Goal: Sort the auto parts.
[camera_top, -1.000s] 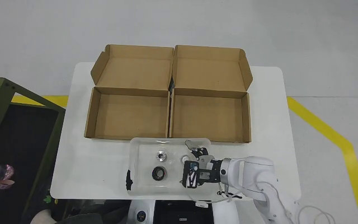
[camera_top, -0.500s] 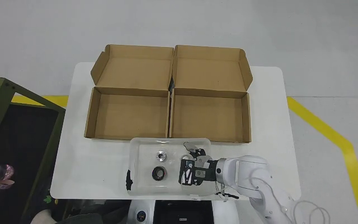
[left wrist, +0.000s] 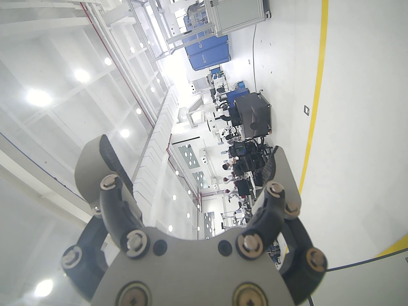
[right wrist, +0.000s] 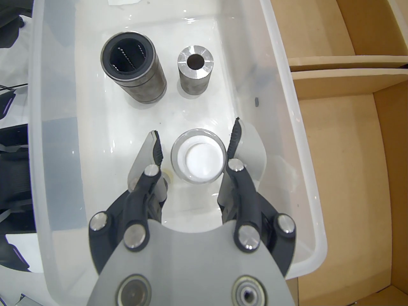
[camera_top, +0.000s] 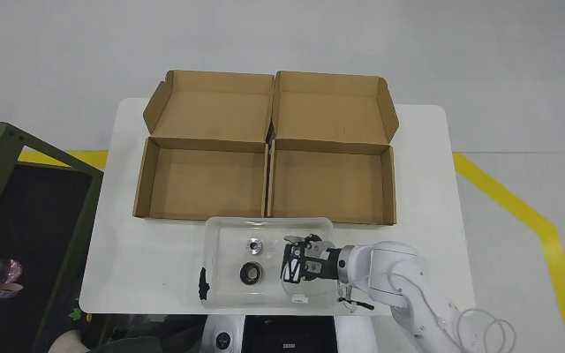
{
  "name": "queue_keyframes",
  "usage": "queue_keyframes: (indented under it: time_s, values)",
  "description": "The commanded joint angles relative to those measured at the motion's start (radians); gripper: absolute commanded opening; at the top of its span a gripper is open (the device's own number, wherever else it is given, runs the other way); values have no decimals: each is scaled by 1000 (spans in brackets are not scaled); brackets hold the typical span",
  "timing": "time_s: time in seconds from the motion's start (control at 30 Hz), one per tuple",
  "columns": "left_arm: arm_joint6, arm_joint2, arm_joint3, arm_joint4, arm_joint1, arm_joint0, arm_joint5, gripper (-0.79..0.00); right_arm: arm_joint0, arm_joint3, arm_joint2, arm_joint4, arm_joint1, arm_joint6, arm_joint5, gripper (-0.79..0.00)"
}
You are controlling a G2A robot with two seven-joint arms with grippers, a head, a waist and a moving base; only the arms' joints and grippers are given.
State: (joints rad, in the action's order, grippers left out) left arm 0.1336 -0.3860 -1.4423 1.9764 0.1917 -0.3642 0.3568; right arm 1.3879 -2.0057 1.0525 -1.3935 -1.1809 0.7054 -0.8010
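A clear plastic bin (right wrist: 280,65) holds three parts: a dark ribbed cylinder (right wrist: 133,66), a smaller steel bushing (right wrist: 195,69) and a round white-and-clear cap (right wrist: 198,160). My right gripper (right wrist: 196,131) is down inside the bin and open, one finger on each side of the cap with small gaps. In the top view the right gripper (camera_top: 295,259) sits in the right half of the bin (camera_top: 212,228), beside the bushing (camera_top: 255,246) and the dark cylinder (camera_top: 252,274). My left gripper (left wrist: 191,154) is open, holds nothing and faces the room.
Two open cardboard boxes stand side by side behind the bin, the left box (camera_top: 201,184) and the right box (camera_top: 331,187), both bare inside with lids folded back. White table (camera_top: 124,247) lies free to the bin's left and right.
The right gripper has slid left and a little toward the boxes inside the bin, ending with its fingers on either side of the white cap.
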Motion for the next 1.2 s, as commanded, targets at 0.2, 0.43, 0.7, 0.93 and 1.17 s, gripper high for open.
queue_keyframes:
  time_s: [0.2, 0.43, 0.7, 0.93, 1.17]
  values:
    - [0, 0, 0, 0, 0, 0, 0, 0, -10, 5, -11, 6, 5, -3, 9, -785]
    - [0, 0, 0, 0, 0, 0, 0, 0, -15, -28, -7, 36, 12, -72, -25, -785]
    - [0, 0, 0, 0, 0, 0, 0, 0, -24, -67, 17, 35, 22, -208, -65, -785]
    - [0, 0, 0, 0, 0, 0, 0, 0, -45, -61, 41, 26, 28, -331, -70, -785]
    - [0, 0, 0, 0, 0, 0, 0, 0, -66, -55, 70, 37, 33, -413, -67, -785]
